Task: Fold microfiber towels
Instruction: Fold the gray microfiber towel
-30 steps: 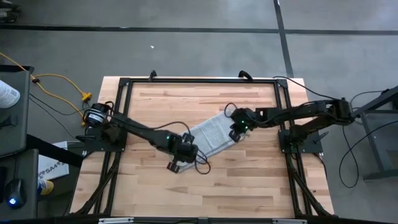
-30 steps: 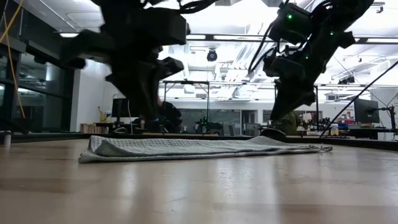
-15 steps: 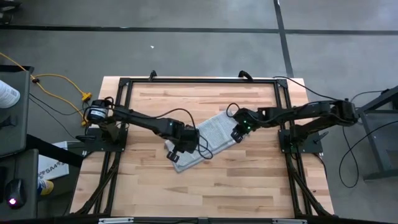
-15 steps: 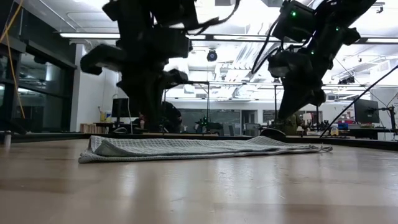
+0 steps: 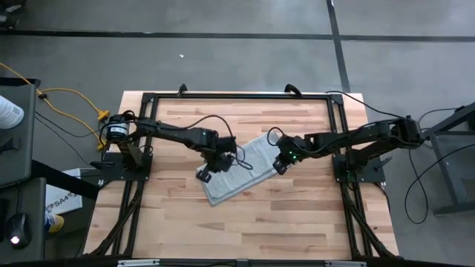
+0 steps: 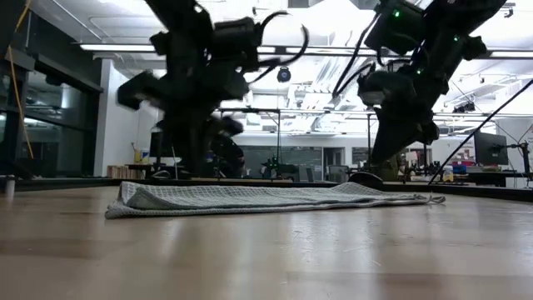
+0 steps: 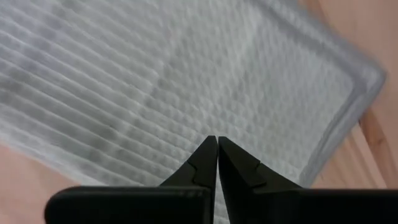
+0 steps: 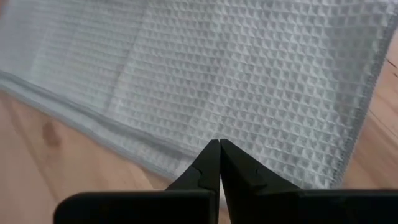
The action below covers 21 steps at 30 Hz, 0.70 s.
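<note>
- Towel [image 5: 237,169], grey-blue, lies flat mid-surface [image 5: 297,215], long axis running 8 to 2 o'clock.
- Left hand [image 5: 203,175] above its 8 o'clock end, fingers closed, empty.
- Right hand [image 5: 280,165] over the 2 o'clock end, closed, empty.

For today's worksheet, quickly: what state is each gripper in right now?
Left gripper: shut, holding nothing, above the towel.
Right gripper: shut, holding nothing, above the towel's other end.

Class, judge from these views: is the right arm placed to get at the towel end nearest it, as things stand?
Probably yes. The right end effector, shut and empty, hangs just above that end of the towel, which lies flat on the table with nothing between them. The left end effector is at the other end.
</note>
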{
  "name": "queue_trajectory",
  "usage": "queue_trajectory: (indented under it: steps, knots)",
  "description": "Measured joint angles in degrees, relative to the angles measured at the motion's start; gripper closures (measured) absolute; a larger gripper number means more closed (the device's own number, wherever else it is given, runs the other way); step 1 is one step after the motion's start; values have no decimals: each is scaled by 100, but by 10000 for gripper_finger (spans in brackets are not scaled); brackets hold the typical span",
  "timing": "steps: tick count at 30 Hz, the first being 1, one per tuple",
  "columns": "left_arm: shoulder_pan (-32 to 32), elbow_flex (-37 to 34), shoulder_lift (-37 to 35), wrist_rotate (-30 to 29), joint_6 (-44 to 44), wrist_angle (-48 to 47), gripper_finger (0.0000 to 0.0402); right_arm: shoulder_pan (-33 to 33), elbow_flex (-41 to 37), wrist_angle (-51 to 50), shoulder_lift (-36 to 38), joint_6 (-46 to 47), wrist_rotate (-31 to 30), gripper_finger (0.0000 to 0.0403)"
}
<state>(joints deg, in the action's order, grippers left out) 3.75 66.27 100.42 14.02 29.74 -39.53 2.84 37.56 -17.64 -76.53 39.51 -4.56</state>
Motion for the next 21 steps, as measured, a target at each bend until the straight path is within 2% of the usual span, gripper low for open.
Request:
queue_trajectory:
  steps: [7,17,21]
  knots:
    - [0,-713,2,1,-153,520,387,76,-3,334,-529,-61,23,400]
    - [-66,-1005,-26,90,-452,841,387,465,2,150,-960,-108,65,401]
    - [-76,-1011,-20,94,-457,869,387,570,15,231,-1169,-216,263,401]
